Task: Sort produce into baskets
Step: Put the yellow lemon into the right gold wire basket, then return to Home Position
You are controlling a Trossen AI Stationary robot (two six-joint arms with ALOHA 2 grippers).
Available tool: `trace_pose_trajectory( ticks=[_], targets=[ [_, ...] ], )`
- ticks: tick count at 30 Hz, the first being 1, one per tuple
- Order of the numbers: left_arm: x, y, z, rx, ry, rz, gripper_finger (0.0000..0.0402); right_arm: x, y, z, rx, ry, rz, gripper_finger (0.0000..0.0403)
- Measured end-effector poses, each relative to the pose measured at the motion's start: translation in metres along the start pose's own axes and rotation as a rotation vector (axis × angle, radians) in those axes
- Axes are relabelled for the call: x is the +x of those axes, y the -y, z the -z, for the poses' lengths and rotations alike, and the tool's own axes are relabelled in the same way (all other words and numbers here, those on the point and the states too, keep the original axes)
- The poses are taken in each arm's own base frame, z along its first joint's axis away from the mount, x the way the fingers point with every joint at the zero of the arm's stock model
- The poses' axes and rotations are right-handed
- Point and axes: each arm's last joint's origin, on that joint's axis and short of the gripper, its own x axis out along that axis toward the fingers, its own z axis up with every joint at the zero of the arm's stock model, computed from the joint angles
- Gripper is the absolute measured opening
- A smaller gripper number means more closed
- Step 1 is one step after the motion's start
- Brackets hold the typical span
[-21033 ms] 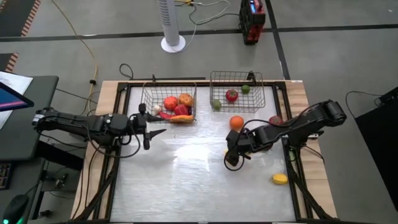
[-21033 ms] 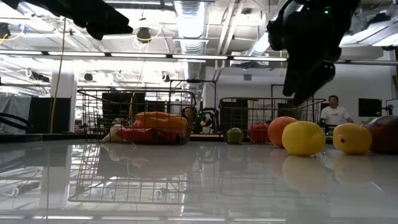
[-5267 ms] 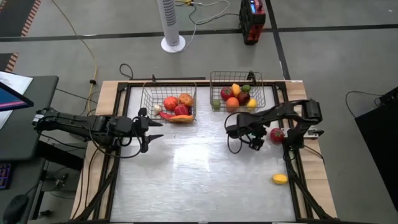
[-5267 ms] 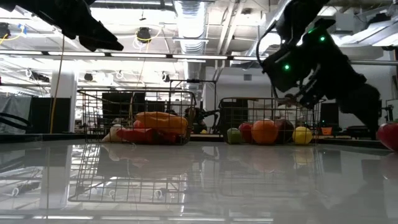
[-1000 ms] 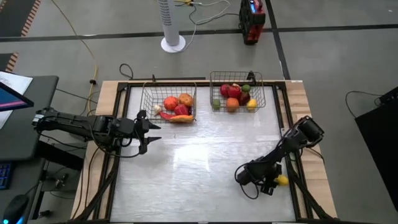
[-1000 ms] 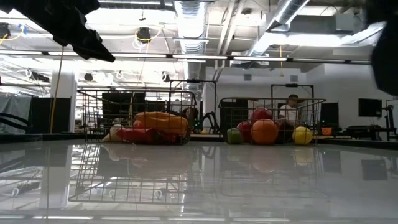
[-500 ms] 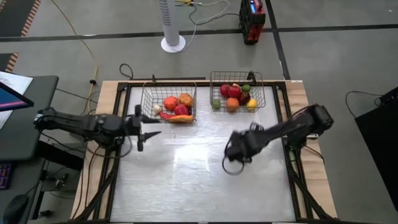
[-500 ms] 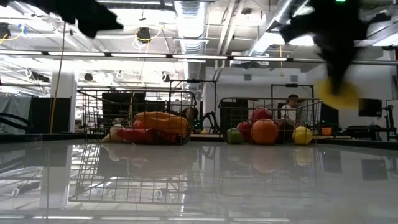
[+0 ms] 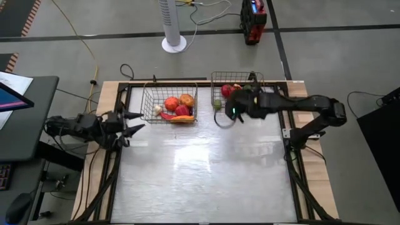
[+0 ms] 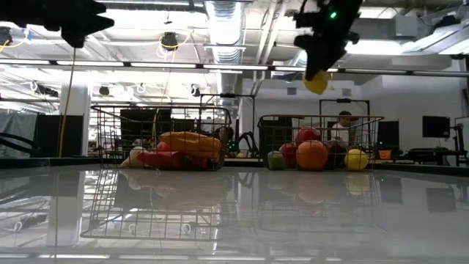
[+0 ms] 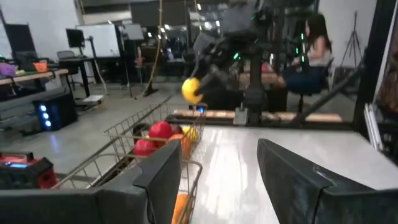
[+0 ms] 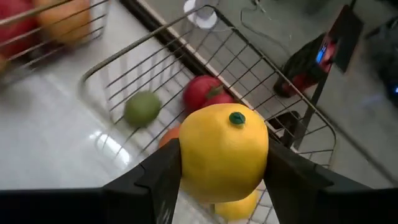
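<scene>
Your right gripper (image 12: pixel 217 186) is clamped on a yellow lemon (image 12: pixel 224 154), fingers closed against its two sides, and it hangs above the right basket (image 9: pixel 257 80), over the fruit already lying there. In the low view the lemon (image 10: pixel 316 81) sits well above the basket's rim (image 10: pixel 320 117), so you have a fair drop if you let go now.

That height is your main risk: a round, hard toy falling from there can bounce off the red and orange pieces below and hop over the low wire wall onto the table (image 9: pixel 200 169). Come down closer before you release. From overhead the arm hides the lemon, so it probably sits inside the rim line, but you cannot confirm this from that view alone; check against the wrist camera, where the basket's mesh (image 12: pixel 261 74) lies below and beyond the fruit.

Your left gripper (image 9: pixel 128 124) waits at the table's left edge beside the left basket (image 9: pixel 170 103), fingers spread and holding nothing.
</scene>
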Motion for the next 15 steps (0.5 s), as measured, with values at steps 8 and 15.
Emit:
trace_pose_trajectory(
  ticks=[8,15],
  targets=[
    [-0.01,-0.005,0.001,-0.052,0.03,0.01,0.0199,0.043,0.036,-0.015,0.079,-0.102,-0.094,0.0273],
    [-0.003,0.0,0.009,-0.059,0.072,0.015,0.0199,0.047,0.05,0.012,0.147,-0.017,-0.112,0.0341]
  ],
)
